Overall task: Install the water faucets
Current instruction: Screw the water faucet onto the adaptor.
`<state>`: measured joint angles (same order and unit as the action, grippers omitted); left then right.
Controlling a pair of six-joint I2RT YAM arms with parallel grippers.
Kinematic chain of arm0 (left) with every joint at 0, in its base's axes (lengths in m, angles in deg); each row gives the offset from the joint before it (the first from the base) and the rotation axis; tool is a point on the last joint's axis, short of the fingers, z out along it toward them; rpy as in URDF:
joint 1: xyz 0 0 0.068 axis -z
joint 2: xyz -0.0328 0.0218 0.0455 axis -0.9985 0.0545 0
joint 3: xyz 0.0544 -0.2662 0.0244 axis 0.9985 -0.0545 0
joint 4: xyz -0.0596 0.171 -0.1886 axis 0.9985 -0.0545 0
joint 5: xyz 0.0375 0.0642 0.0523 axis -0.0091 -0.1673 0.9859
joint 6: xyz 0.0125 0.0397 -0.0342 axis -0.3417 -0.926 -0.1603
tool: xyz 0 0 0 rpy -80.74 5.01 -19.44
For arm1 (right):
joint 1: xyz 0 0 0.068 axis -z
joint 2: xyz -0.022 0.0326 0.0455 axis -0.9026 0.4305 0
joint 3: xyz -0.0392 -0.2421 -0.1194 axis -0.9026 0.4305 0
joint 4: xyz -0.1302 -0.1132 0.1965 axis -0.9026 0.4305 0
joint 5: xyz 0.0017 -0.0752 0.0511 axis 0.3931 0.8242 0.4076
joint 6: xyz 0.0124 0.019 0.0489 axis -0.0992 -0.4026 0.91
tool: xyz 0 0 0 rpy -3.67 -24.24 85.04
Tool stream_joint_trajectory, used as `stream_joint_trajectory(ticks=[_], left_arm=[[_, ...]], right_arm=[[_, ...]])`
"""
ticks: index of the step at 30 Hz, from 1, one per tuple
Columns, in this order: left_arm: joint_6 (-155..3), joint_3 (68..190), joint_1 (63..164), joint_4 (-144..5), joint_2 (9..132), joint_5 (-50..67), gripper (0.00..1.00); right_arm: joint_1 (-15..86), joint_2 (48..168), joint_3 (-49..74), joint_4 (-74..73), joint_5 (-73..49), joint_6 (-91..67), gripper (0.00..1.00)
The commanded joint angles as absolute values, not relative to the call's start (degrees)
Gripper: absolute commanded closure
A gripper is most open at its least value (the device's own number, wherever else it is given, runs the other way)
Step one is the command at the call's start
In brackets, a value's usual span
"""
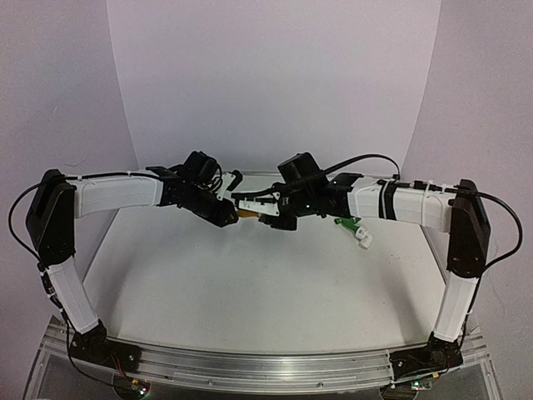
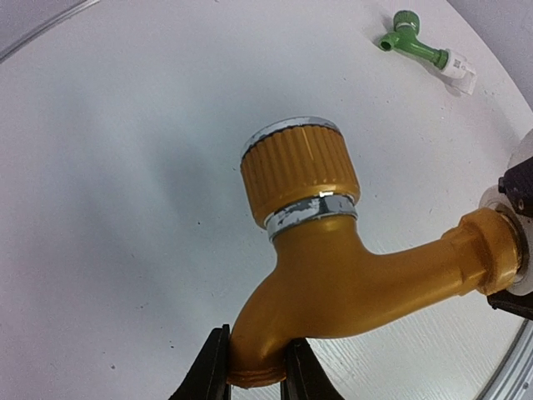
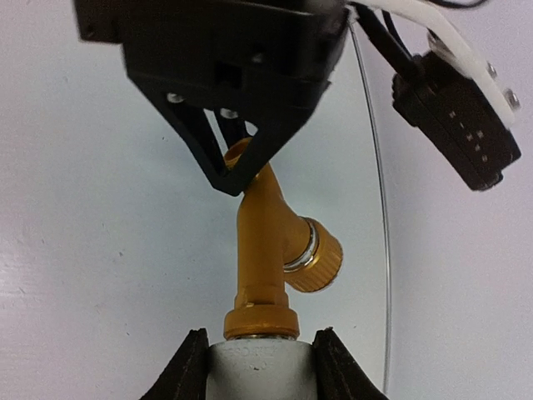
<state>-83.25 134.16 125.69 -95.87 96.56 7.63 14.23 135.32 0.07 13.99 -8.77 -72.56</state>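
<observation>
The orange-yellow faucet (image 2: 333, 267) hangs in the air between both grippers, above the table's middle (image 1: 247, 214). My left gripper (image 2: 256, 367) is shut on its spout end. My right gripper (image 3: 258, 362) is shut on a white pipe fitting (image 3: 260, 371) that sits against the faucet's collar (image 3: 261, 321); the threaded end is hidden inside it. The ribbed knob (image 2: 298, 171) points sideways. The green faucet (image 2: 412, 42) lies on the table at the right with a white fitting (image 2: 458, 68) on its end, below the right forearm in the top view (image 1: 348, 225).
The white table (image 1: 250, 275) has a thin raised rim (image 3: 379, 208) along its edges. White backdrop walls stand behind and at the sides. Both arms meet at the table's far middle.
</observation>
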Motion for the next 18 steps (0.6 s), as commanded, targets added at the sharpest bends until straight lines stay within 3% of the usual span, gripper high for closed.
stream_joint_trajectory(ticks=[1, 4, 12, 18], left_arm=[[-78.4, 131.7, 125.8, -84.2, 89.6, 16.8, 1.0], [-77.8, 129.6, 126.2, -80.2, 88.4, 22.8, 1.0], [-78.0, 124.8, 126.6, -73.3, 85.7, 30.9, 1.0], [-77.6, 124.5, 126.7, -73.3, 86.5, 32.2, 1.0]], right_arm=[[14.9, 136.7, -4.9, 12.1, -12.2, -51.1, 1.0], [16.5, 137.8, -8.4, 12.2, -16.0, -34.2, 1.0], [26.8, 143.5, -8.7, 0.5, -41.3, 24.7, 1.0], [27.9, 145.6, -5.5, -10.0, -46.7, 52.9, 1.0]])
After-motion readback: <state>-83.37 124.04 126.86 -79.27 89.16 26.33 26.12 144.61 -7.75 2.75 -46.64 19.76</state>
